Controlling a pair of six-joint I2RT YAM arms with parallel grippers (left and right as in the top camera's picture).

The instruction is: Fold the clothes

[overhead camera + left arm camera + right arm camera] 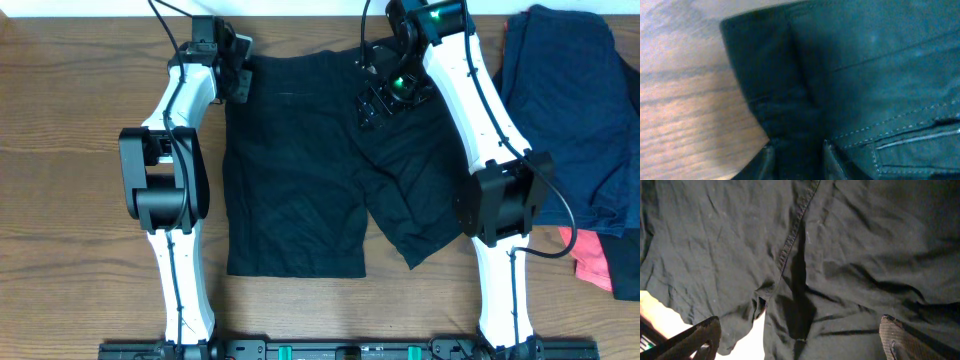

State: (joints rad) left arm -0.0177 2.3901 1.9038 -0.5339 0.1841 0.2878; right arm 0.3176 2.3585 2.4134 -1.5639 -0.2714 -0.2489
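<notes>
Left gripper (797,161), fingers (765,162) drawn close on a fold at the waistband corner of the black shorts (300,180). Fabric fills the gap between them, so the fold appears pinched, though the left wrist view is blurred and cuts the tips off at its lower edge. Right gripper (800,340), jaws spread wide over creased cloth beside a stitched seam (790,240), holding nothing; whether the tips touch the cloth cannot be told. The shorts are plain, matte and softly wrinkled. The overhead view alone shows them whole: laid flat on the wooden table (60,200), waistband away from the arm bases, two short wide legs toward them, the right leg splayed outward. It also shows the navy-blue garments (570,110) at the table's right side and a coral-pink garment (592,258) beside them, both apart from the shorts. The left wrist view shows pale topstitching near the waistband.
</notes>
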